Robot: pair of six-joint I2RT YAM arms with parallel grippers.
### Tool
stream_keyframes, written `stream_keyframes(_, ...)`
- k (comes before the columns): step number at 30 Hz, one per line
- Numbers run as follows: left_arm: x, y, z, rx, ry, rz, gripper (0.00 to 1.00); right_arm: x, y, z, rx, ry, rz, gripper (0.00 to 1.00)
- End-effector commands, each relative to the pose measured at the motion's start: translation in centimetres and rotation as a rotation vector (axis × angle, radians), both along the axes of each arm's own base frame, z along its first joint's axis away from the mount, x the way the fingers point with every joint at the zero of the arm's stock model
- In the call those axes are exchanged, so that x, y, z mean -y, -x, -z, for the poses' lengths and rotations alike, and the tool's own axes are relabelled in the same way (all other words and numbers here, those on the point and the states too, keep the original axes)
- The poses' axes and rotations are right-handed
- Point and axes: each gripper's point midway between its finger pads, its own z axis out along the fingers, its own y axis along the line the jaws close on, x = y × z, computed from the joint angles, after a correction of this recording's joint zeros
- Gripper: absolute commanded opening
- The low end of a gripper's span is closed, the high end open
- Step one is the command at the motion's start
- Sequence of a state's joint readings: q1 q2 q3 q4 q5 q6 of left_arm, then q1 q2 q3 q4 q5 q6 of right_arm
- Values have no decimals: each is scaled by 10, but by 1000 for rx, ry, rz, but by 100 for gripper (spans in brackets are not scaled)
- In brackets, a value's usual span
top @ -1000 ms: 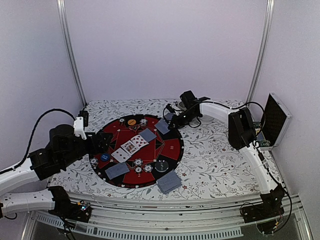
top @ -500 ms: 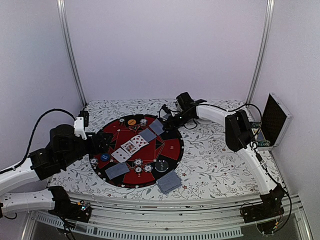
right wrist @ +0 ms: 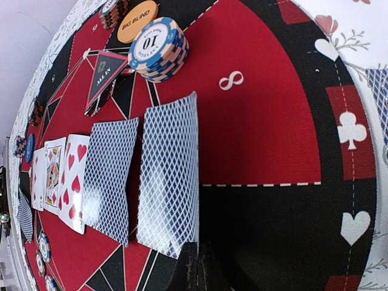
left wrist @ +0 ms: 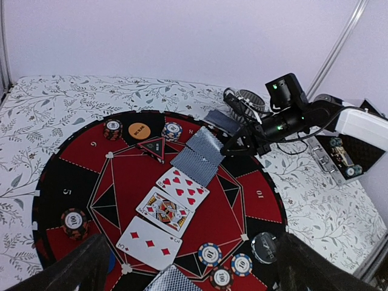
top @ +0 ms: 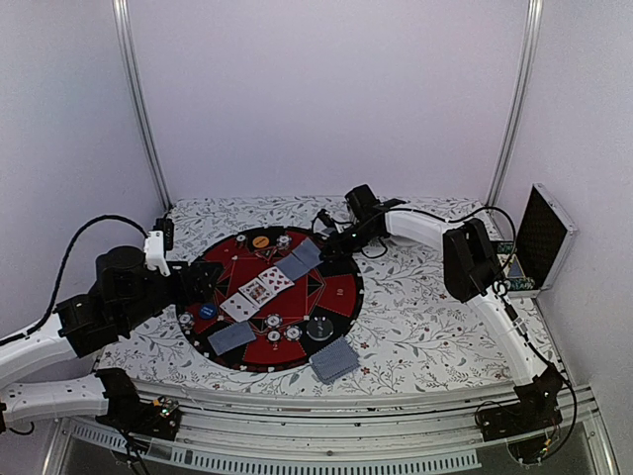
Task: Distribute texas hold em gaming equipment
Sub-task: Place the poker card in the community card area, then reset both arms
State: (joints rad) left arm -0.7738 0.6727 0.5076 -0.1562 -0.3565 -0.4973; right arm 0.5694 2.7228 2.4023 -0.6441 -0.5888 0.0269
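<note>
Orange chip [right wrist: 138, 17] is lettered "BIG BLIND", striped chip [right wrist: 156, 45] "10". Face-down card [right wrist: 170, 182] is pinched by the closed right gripper [right wrist: 195, 267]; left gripper [left wrist: 191, 273] is held wide, empty.

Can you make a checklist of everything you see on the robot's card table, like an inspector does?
Surface: flowery tablecloth with a round red-and-black mat on it.
Job's things: three face-up cards and two face-down cards in a row mid-mat; chips around the mat's rim; a card pile off its near edge.
Clutter: ribbed grey cup behind the right arm; open case at the table's right side.
Grippers: left gripper open, empty, at the mat's left edge; right gripper shut on the end face-down card.
Cables: black cables loop along both arms.
Surroundings: pale walls, metal frame posts.
</note>
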Motion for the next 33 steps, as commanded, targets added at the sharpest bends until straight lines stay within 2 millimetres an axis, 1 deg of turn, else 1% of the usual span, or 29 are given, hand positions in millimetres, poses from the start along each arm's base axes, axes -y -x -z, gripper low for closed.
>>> stream_keyframes(1, -5, 0, 4, 2, -19, -10, 98, 5, -3, 7, 14, 42, 12, 1)
stream_keyframes(5, -5, -1, 3, 4, -18, -11, 98, 8, -5, 3, 49, 68, 7, 1)
stream_keyframes(6, -5, -1, 3, 4, -17, -12, 98, 9, -6, 2, 56, 71, 5, 4)
stream_keyframes(9, -5, -1, 3, 5, -17, -12, 98, 10, -8, -2, 72, 81, 11, 20)
stream_keyframes(10, -5, -1, 3, 4, -17, -11, 98, 12, -10, -3, 82, 91, 19, 27)
stream_keyframes(11, -5, -1, 2, 5, -16, -10, 98, 13, -13, -6, 96, 102, 28, 30)
stream_keyframes(15, -5, 0, 3, 3, -16, -10, 98, 20, -24, -17, 158, 142, 71, 36)
stream_keyframes(19, -5, 0, 2, 3, -12, -10, 98, 23, -34, -35, 236, 171, 92, 50)
stream_keyframes(20, -5, 0, 2, 3, -11, -10, 98, 23, -35, -41, 258, 177, 90, 55)
stream_keyframes(21, -5, 0, 2, 3, -11, -10, 98, 23, -35, -48, 277, 183, 93, 61)
stream_keyframes(22, -5, 0, 2, 4, -11, -10, 98, 24, -36, -56, 302, 193, 97, 70)
stream_keyframes(23, -6, 0, 1, 5, -10, -11, 98, 22, -35, -65, 320, 193, 95, 89)
stream_keyframes(24, -6, 1, 1, 5, -9, -12, 98, 21, -34, -76, 345, 195, 93, 100)
stream_keyframes(26, -8, 2, 0, 6, -10, -17, 98, 19, -30, -100, 393, 193, 87, 99)
stream_keyframes(28, -10, 3, -3, 13, -7, -19, 98, 16, -22, -129, 447, 180, 75, 99)
stream_keyframes(30, -10, 3, -9, 29, -9, -17, 98, 17, -14, -161, 501, 158, 71, 99)
stream_keyframes(31, -10, 2, -12, 39, -19, -15, 98, 21, -8, -188, 533, 131, 79, 99)
stream_keyframes(32, -10, 1, -16, 53, -34, -12, 98, 25, -4, -206, 556, 115, 88, 99)
stream_keyframes(33, -10, -1, -20, 60, -47, -17, 98, 32, 2, -229, 591, 100, 102, 99)
